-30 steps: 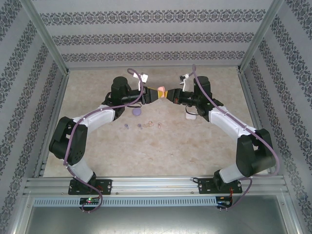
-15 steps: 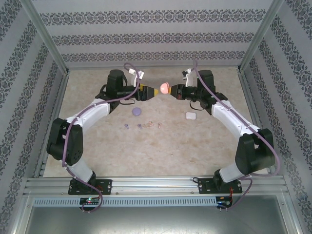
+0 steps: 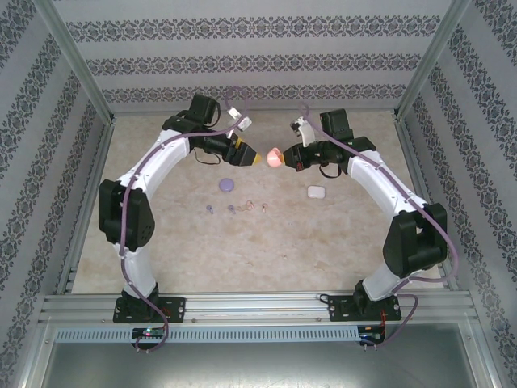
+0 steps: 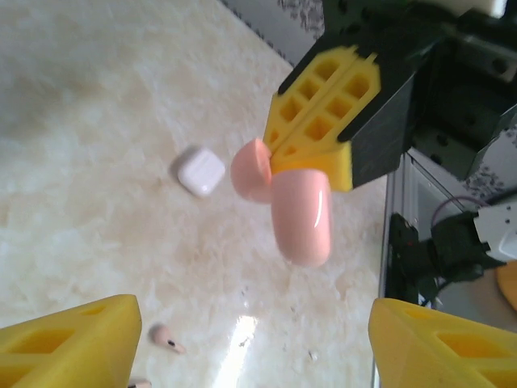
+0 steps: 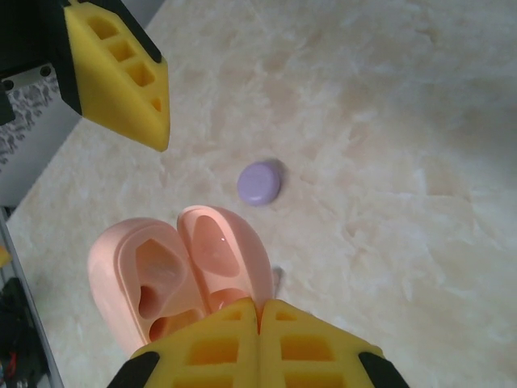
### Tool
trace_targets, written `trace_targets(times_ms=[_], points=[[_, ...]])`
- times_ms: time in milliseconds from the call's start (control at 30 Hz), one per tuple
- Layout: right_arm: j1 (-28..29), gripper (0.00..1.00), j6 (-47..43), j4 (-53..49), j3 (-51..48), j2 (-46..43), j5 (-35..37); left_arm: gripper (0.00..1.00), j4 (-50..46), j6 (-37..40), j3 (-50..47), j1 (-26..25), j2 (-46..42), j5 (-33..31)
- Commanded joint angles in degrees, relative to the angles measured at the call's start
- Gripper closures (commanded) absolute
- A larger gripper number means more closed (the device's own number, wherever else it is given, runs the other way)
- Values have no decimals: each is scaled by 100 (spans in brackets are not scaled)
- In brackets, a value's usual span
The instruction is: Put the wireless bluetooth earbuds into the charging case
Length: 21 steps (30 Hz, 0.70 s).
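Observation:
My right gripper [image 3: 287, 156] holds a pink charging case [image 3: 274, 156] in the air above the table's far middle. In the right wrist view its yellow fingers [image 5: 218, 347] are shut on the case [image 5: 174, 271], whose lid stands open with hollow wells showing. My left gripper [image 3: 254, 158] is open just left of the case and apart from it. In the left wrist view its fingers [image 4: 69, 339] stand wide with nothing between them, and the case [image 4: 300, 214] hangs ahead. Several tiny earbuds [image 3: 234, 208] lie in a row on the table; a pinkish one [image 4: 166, 338] lies below.
A shut purple case [image 3: 228, 185] [image 5: 259, 183] lies just beyond the earbud row. A shut white case [image 3: 316, 192] [image 4: 200, 170] lies to the right. Metal frame rails [image 3: 89, 202] and patterned walls bound the beige table.
The left gripper opened, let go of the pink case and drew back to the left. The right gripper kept the case, and both grippers stayed at about the same height.

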Motion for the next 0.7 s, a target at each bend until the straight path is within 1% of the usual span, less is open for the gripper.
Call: trace_targets(times_ms=[0,100,400,667], points=[[138,100,-499,-422,182,127,55,28,-1298,832,349,19,116,341],[271,100,-539,-509,273,183,113,28,-1365,890,380,-30,153,446],[649,100,-564,-665,685,434,260,32,-1464,982,406,-290,327,468],[752,100,-506,-630,746,474,304,42,-1466,1021,415,-315,351,534]])
